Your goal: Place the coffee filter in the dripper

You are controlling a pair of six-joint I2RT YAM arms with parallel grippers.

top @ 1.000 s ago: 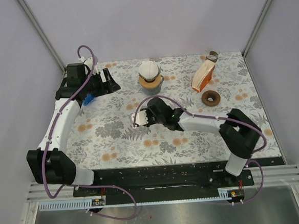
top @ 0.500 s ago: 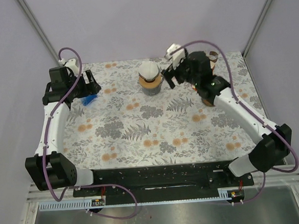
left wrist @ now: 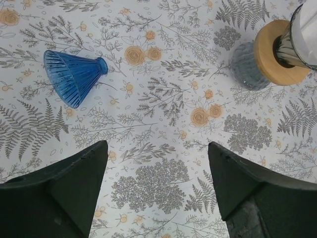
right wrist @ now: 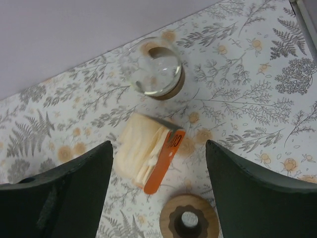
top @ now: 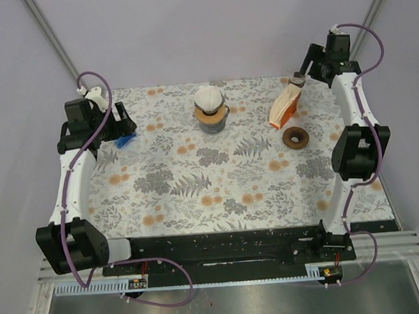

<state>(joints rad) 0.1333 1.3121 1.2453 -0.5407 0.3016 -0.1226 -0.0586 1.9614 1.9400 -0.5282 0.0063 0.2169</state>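
The white paper coffee filter (top: 209, 97) sits in the wooden-collared glass dripper (top: 212, 119) mid-counter (top: 198, 201), so the job looks done. The left end effector (left wrist: 157, 146) and right end effector (right wrist: 158, 144) hang apart and empty, well clear, likely to avoid knocking it.

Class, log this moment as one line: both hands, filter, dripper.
left hand: open, empty | right hand: open, empty | filter: sitting in dripper | blue cone: on its side

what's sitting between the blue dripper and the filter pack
In the top view, a grey vessel with a wooden collar stands between the blue dripper and the filter pack. The rest of that stretch is bare tablecloth.
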